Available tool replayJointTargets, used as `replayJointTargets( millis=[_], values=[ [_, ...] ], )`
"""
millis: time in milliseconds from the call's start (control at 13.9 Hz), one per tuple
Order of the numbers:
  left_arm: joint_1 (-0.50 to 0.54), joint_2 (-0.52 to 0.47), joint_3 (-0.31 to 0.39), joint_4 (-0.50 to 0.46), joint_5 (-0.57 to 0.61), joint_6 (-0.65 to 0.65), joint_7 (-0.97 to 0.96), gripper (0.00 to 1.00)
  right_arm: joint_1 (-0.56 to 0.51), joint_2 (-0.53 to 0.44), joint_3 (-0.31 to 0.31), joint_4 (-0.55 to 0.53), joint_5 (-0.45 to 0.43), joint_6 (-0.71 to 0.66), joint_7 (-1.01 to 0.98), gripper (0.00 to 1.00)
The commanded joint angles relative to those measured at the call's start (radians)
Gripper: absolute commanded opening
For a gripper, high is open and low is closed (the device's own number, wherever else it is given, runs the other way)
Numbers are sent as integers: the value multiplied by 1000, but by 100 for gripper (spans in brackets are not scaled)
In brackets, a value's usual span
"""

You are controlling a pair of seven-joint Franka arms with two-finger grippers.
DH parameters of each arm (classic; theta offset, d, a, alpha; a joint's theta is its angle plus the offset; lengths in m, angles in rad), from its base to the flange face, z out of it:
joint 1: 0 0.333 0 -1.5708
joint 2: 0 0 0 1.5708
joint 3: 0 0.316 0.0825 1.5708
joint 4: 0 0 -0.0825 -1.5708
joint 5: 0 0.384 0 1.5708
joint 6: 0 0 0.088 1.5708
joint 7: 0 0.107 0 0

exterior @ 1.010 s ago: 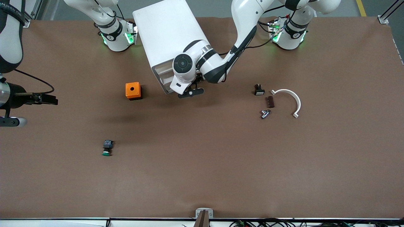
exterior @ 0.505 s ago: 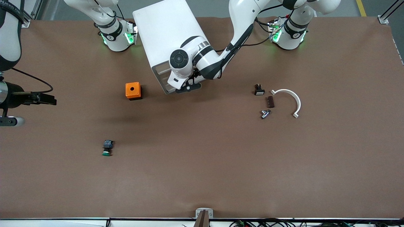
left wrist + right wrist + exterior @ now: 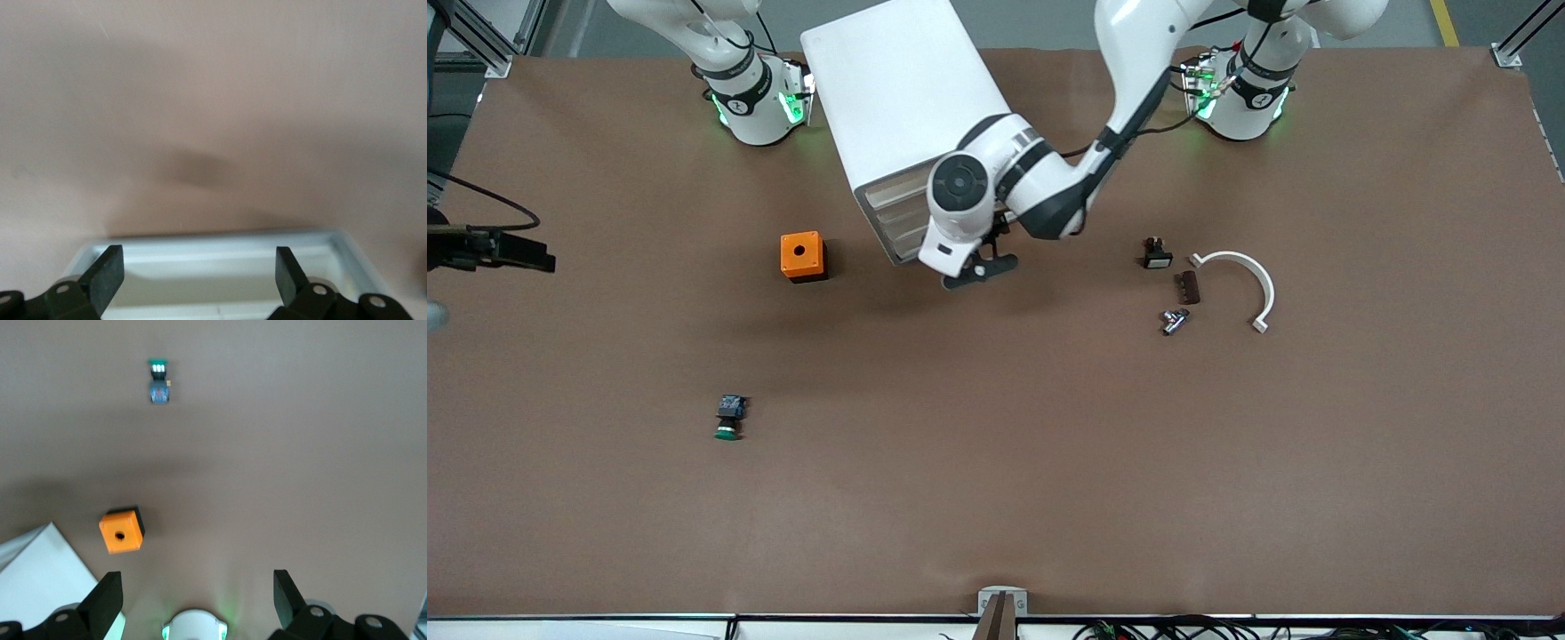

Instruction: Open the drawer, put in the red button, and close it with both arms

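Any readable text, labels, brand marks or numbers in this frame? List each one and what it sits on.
None can be read.
Right arm base: a small dark mark on its band, too small to read.
Left arm base: the same kind of mark, too small to read.
White drawer cabinet, orange box and green-capped switch: no lettering visible.

A wide desk (image 3: pixel 1049 498) covered in flat brown sheeting fills almost the whole front view, lit evenly from above with only soft shadows. Along its edge nearest the front camera runs a pale strip with a small grey metal bracket (image 3: pixel 1002 602) at the middle and a tangle of dark cables (image 3: pixel 1183 629) just outside it. At the corners by the arm bases stand aluminium frame posts (image 3: pixel 1519 37), with grey floor (image 3: pixel 1040 22) past that edge and a yellow floor line (image 3: pixel 1445 22).
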Motion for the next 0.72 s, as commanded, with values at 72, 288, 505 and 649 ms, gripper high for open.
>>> replayJointTargets(
  millis=[72,288,505,649],
  values=[
    [149,-120,-4,-18,129,-136,29,100,-15,-74,26,4,7,-30,-10,100],
    [244,-173,-3,-9,325,-189,155,100,-23,-74,23,1,9,-16,-4,100],
    [361,-203,-4,71,355,-222,250,100,-15,-97,26,-5,15,9,-4,100],
    [437,-255,-3,67,364,-229,299,100,-18,-117,24,-40,42,10,-4,100]
  ],
)
